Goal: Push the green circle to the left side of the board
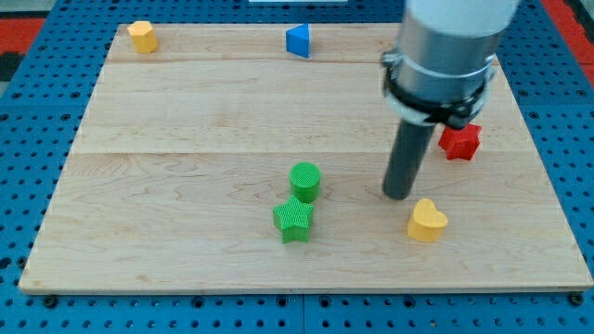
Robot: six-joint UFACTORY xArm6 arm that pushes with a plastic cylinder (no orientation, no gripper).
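One green circle [304, 180] stands a little below the middle of the table [186, 139], slightly toward the view's right of centre. Just below it, touching or nearly so, lies one green star [294, 220]. My tip [399, 195] rests on the wood to the view's right of the green circle, apart from it with bare wood between. The tool is a plain dark rod with no jaws, so it grips nothing.

Just below and to the right of my tip sits one yellow heart [427, 221], close but not clearly touching. One red block [459, 141], roughly star-shaped, lies further up on the right, partly behind the arm's grey housing. At the view's top are one blue block [298, 41] near centre and one yellow block [142, 36] in the left corner.

The table is pale wooden planks, set on a blue perforated base [28, 139].
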